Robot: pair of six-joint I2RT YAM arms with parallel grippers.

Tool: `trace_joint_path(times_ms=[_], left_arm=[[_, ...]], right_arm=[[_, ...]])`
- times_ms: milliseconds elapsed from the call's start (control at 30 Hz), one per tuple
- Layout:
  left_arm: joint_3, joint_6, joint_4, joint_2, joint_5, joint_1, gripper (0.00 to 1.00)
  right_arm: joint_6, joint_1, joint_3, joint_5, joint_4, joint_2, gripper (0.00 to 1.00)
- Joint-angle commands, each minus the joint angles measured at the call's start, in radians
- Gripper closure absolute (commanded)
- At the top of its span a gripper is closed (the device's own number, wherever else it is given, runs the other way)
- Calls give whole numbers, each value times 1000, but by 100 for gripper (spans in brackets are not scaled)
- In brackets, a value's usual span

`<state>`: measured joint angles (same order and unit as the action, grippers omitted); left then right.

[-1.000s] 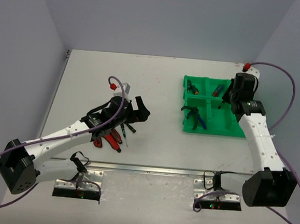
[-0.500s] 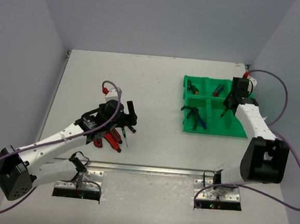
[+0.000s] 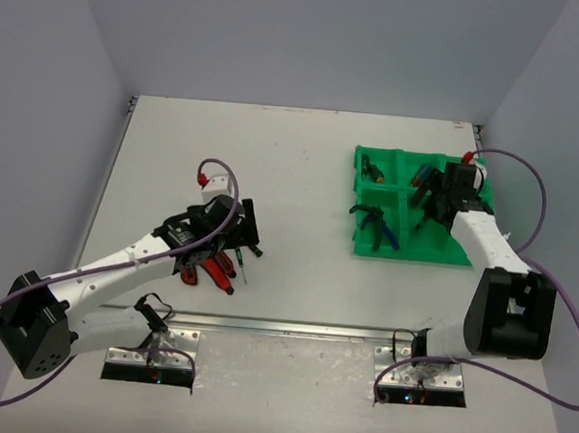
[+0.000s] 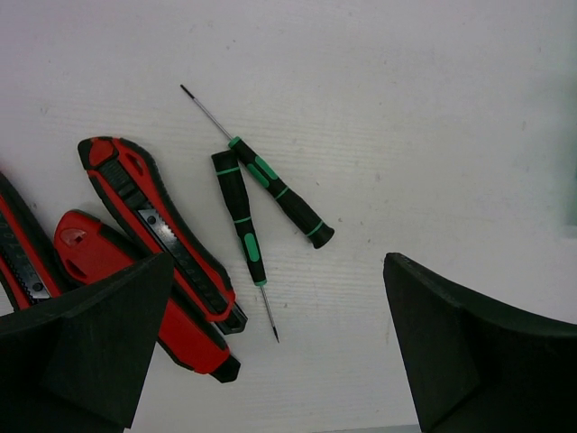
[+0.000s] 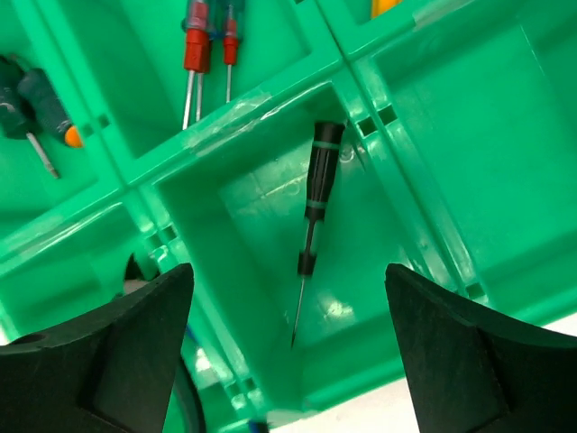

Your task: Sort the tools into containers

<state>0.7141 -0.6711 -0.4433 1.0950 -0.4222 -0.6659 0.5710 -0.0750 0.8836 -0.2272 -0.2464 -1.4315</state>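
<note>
My left gripper (image 4: 279,347) is open and empty above the table, beside two black-and-green screwdrivers (image 4: 270,194) and red-and-black utility cutters (image 4: 158,225); in the top view they lie under it (image 3: 216,263). My right gripper (image 5: 288,347) is open and empty above the green tray (image 3: 447,251). A black-and-green screwdriver (image 5: 315,203) lies in the compartment below it. Red-handled screwdrivers (image 5: 203,45) lie in the compartment behind. Blue-handled pliers (image 3: 379,224) sit in the tray's near left compartment.
The tray's dividers (image 5: 270,99) rise between compartments. A dark tool with an orange tip (image 5: 41,104) lies in the far left compartment. Grey walls close the table at the back and sides. A metal rail (image 3: 281,326) runs along the near edge.
</note>
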Motion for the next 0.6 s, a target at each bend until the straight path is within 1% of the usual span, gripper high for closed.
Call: trace_joint_path(times_ms=[0, 167, 233, 267, 400, 567], left_arm=[[63, -73, -32, 58, -45, 11, 0], [132, -140, -75, 210, -68, 5, 1], [158, -164, -86, 257, -88, 3, 7], [171, -180, -93, 267, -97, 2, 9], [215, -253, -124, 346, -127, -7, 24], [300, -303, -170, 439, -165, -29, 30]], right_arm=[[2, 24, 71, 63, -42, 126, 3], [-29, 33, 92, 232, -116, 218, 1], [-45, 44, 77, 310, -126, 251, 1], [-47, 49, 70, 323, -121, 269, 1], [-55, 54, 27, 383, -107, 311, 1], [-63, 54, 21, 411, -94, 297, 1]])
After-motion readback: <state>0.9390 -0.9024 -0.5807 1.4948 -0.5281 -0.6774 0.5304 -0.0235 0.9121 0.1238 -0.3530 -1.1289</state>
